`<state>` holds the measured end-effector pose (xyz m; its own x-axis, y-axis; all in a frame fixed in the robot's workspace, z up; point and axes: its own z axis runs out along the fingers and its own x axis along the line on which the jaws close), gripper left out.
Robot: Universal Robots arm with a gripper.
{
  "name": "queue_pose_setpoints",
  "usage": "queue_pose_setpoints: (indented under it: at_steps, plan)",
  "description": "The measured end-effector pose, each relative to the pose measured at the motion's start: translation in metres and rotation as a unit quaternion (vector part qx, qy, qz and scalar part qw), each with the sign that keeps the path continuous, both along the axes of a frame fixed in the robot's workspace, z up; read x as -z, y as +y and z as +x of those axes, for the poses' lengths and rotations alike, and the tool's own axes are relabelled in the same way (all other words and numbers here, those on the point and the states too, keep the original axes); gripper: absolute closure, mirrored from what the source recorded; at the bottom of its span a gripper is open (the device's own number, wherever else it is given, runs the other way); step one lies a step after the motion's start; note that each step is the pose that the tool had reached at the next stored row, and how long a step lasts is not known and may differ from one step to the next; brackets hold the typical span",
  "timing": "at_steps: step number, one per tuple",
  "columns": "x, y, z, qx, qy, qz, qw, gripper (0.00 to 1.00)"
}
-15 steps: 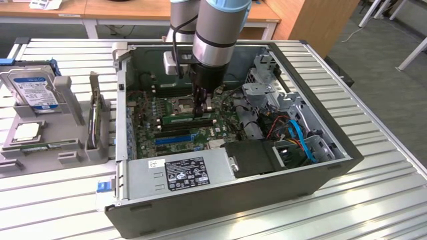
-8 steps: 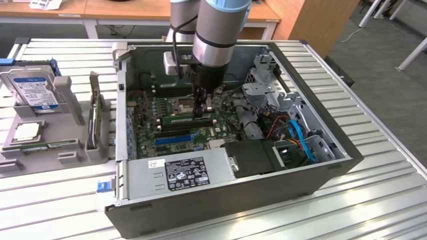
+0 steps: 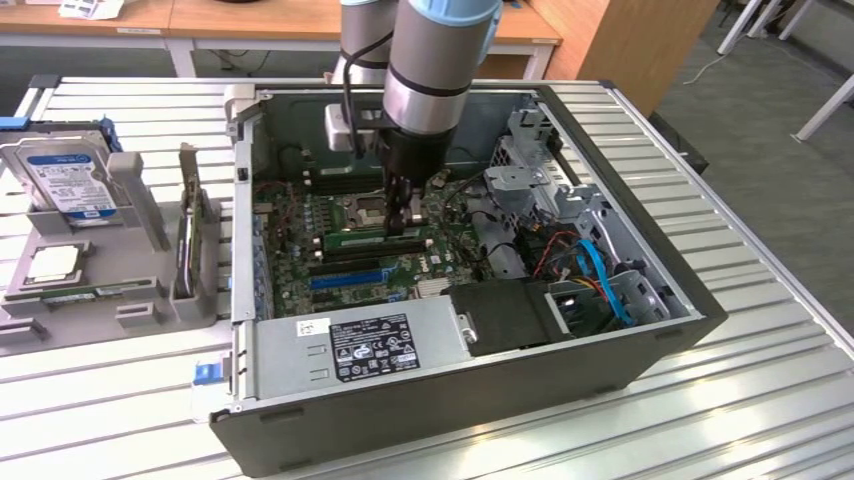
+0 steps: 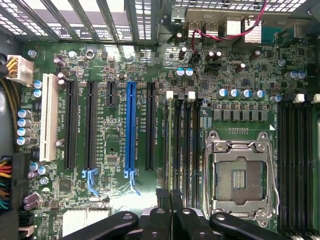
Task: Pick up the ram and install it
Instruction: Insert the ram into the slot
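The ram [image 3: 363,239] stands on edge near the middle of the motherboard [image 3: 296,262], directly beneath the claw [image 3: 400,226]. The claw's fingers [image 4: 162,200] are pressed nearly together, over the ram's top edge.

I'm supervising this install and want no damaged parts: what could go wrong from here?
1. The ram, standing in its slot under the gripper, may sit skewed; pushing could bend it or leave it unseated.
2. The open socket lies right beside the slots; a slip could hit its exposed contacts.
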<state>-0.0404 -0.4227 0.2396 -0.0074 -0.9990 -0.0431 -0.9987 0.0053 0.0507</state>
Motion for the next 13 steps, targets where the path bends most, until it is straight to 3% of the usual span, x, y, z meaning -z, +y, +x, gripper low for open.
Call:
queue_pose_setpoints:
  at_steps: [13]
  plan:
    - [0.0028, 0.0001, -0.0004, 0.004, 0.0001, -0.0002, 1.0000, 0.88]
